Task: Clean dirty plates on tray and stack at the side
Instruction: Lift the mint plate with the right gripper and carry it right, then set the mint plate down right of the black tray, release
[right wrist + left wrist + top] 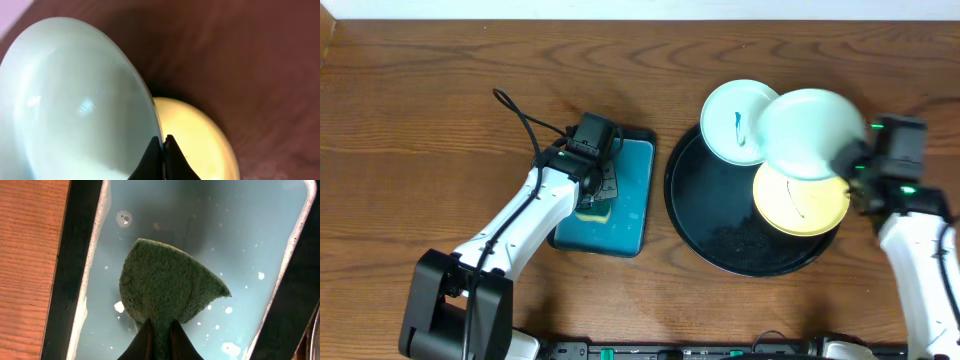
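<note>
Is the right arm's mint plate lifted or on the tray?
Lifted: the mint plate, rim pinched in right fingers, hangs over the yellow plate.

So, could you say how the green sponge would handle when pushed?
Probably soft and floppy: the sponge fans out from where the left gripper pinches it. Likely light, but over the foam-specked teal tray it may be wet and drip.

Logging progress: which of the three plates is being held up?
The mint plate pinched at its rim by the right end effector, held above the others. The second mint plate and the yellow plate rest on the black tray.
</note>
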Controlling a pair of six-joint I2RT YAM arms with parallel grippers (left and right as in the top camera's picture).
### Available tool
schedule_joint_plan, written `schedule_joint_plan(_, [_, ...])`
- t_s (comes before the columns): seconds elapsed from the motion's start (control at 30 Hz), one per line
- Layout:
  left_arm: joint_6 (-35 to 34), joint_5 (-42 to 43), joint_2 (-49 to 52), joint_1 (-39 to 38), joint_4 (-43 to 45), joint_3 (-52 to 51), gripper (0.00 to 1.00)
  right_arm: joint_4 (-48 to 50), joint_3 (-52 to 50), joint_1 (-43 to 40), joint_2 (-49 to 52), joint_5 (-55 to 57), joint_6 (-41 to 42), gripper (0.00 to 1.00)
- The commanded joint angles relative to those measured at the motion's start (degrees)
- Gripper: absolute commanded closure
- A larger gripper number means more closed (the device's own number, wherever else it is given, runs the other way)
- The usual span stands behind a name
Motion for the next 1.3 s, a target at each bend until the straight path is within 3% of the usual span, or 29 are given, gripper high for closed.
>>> schedule_joint_plan(0.0, [0.96, -0.52, 0.17, 0.09, -0.28, -0.61, 0.93, -0.68, 0.7, -8.7, 0.22, -5.22, 9.9, 0.99])
schedule_joint_plan(0.33, [0.96, -0.52, 0.17, 0.09, -0.66, -0.61, 0.93, -3.17, 0.61, -22.14, 4.7, -2.1, 12.2, 0.99])
schedule_joint_plan(0.93, [0.96, -0.52, 0.17, 0.09, -1.27, -0.61, 0.93, 1.05, 0.61, -24.06, 13.25, -0.24, 12.2, 0.99])
schedule_joint_plan(1.07, [0.96, -0.52, 0.17, 0.09, -1.27, -0.61, 0.93, -0.79, 0.61, -24.06, 13.25, -1.07, 11.3, 0.71])
schedule_joint_plan(1.13, [0.96, -0.52, 0.17, 0.09, -1.27, -0.61, 0.92, -1.79, 0.61, -23.96, 13.25, -3.52, 9.64, 0.67])
schedule_joint_plan(1.2, [0.96, -0.52, 0.17, 0.09, -1.27, -0.61, 0.92, -1.95, 0.61, -23.65, 13.25, -8.96, 3.37, 0.67])
schedule_joint_plan(1.27, [0.96, -0.52, 0.17, 0.09, -1.27, -0.61, 0.93, -1.57, 0.61, -23.15, 13.25, -15.72, -2.73, 0.8])
